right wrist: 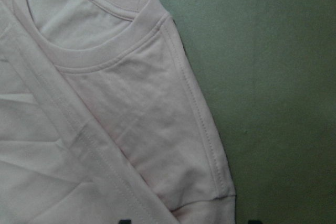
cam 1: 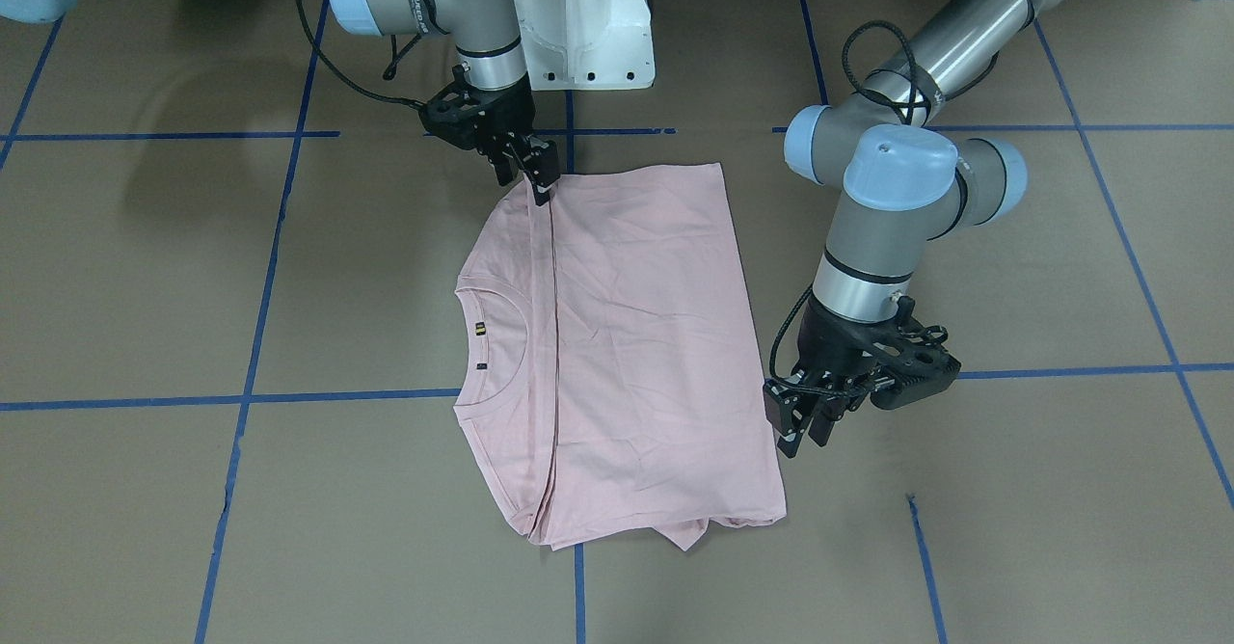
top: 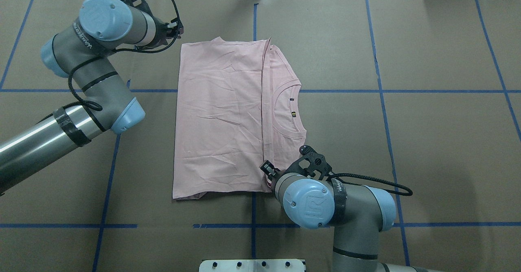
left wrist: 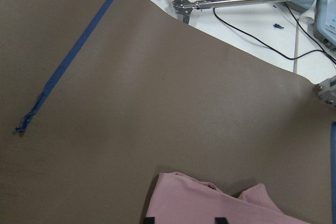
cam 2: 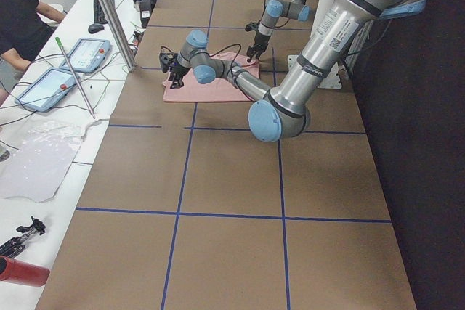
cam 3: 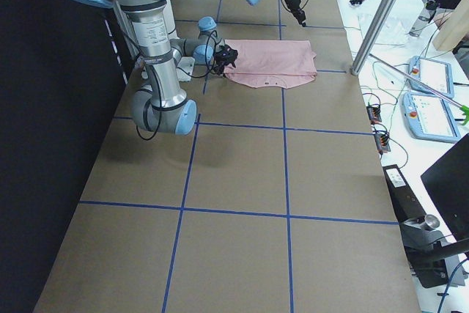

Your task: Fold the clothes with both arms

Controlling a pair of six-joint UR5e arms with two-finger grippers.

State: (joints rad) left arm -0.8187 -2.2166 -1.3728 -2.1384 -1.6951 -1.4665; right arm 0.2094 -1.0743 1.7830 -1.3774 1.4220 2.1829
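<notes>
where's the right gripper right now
In the front-facing view the right gripper sits upper left of centre, at the folded pink T-shirt's corner nearest the white base.

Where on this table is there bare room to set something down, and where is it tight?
Bare: the table past the shirt's collar on the robot's right, and the near strip between shirt and base. Tight: the shirt's far corner by the left gripper and its near edge by the right gripper.
</notes>
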